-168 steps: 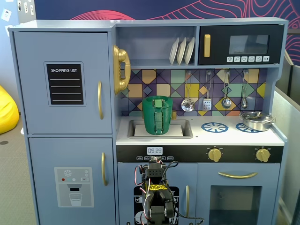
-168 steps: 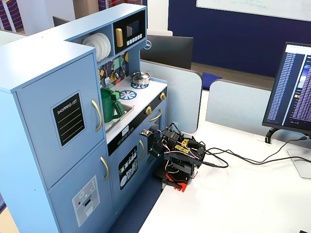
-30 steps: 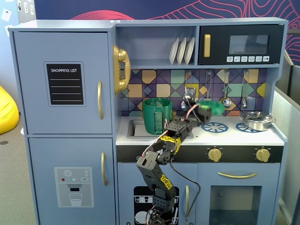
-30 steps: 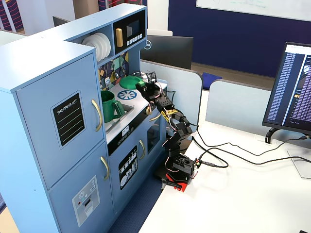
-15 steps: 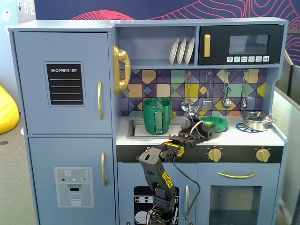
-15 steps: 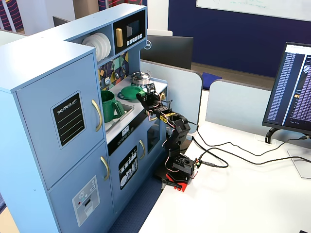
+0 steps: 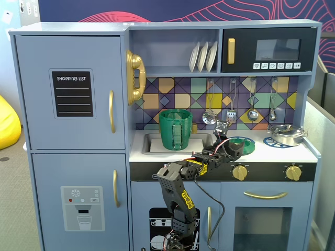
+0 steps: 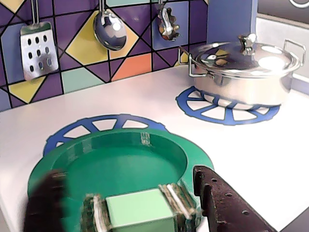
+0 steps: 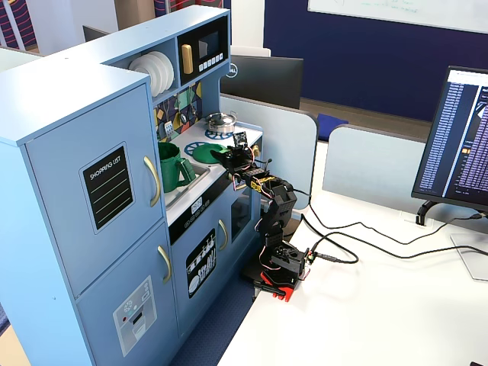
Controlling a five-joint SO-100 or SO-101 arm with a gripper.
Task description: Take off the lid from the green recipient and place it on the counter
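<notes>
The dark-green lid (image 8: 120, 164) lies flat on the white counter (image 8: 145, 104), covering most of a blue burner ring. Its light green tab (image 8: 140, 210) points toward the wrist camera. My gripper (image 8: 128, 175) is open, with one dark finger on each side of the tab. The left finger (image 8: 48, 203) is blurred and stands apart from the tab; the right finger (image 8: 217, 198) is close beside it. In a fixed view the lid (image 7: 243, 144) sits right of the sink and the gripper (image 7: 234, 150) is at its front edge. The green recipient (image 7: 176, 129) stands lidless in the sink.
A shiny steel pot (image 8: 244, 72) with its own lid sits on the right burner ring. A slotted turner (image 8: 36, 48) and a ladle (image 8: 110, 30) hang on the tiled back wall. The arm's base (image 9: 278, 263) stands on the white desk beside the kitchen.
</notes>
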